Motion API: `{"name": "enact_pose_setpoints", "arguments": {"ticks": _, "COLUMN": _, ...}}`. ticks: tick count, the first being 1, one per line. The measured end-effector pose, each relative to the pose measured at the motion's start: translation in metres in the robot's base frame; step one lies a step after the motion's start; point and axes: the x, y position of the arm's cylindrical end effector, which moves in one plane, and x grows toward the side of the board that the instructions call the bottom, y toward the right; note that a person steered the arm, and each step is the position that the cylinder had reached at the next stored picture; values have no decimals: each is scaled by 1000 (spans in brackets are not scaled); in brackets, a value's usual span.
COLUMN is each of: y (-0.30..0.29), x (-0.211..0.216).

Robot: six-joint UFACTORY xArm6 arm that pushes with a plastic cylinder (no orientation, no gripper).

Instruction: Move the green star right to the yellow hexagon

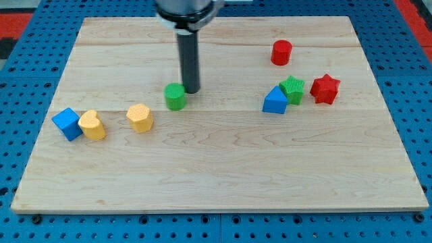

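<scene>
The green star lies at the view's right, touching a blue triangular block on its left, with a red star just to its right. The yellow hexagon lies left of centre. My tip stands near the board's middle, just right of and touching or almost touching a green cylinder. The tip is far to the left of the green star and to the right of the yellow hexagon.
A red cylinder stands at the upper right. A blue cube and a yellow heart-shaped block sit together at the far left. The wooden board rests on a blue pegboard.
</scene>
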Motion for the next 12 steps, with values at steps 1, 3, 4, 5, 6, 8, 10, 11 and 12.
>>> {"name": "enact_pose_setpoints", "arguments": {"ticks": 1, "y": -16, "x": 7}}
{"name": "enact_pose_setpoints", "arguments": {"ticks": 3, "y": 116, "x": -30}}
{"name": "enact_pose_setpoints", "arguments": {"ticks": 4, "y": 184, "x": -35}}
{"name": "enact_pose_setpoints", "arguments": {"ticks": 5, "y": 251, "x": -36}}
{"name": "enact_pose_setpoints", "arguments": {"ticks": 6, "y": 306, "x": -23}}
{"name": "enact_pose_setpoints", "arguments": {"ticks": 8, "y": 188, "x": 3}}
{"name": "enact_pose_setpoints", "arguments": {"ticks": 10, "y": 44, "x": 3}}
{"name": "enact_pose_setpoints", "arguments": {"ticks": 11, "y": 63, "x": -10}}
{"name": "enact_pose_setpoints", "arguments": {"ticks": 12, "y": 59, "x": -19}}
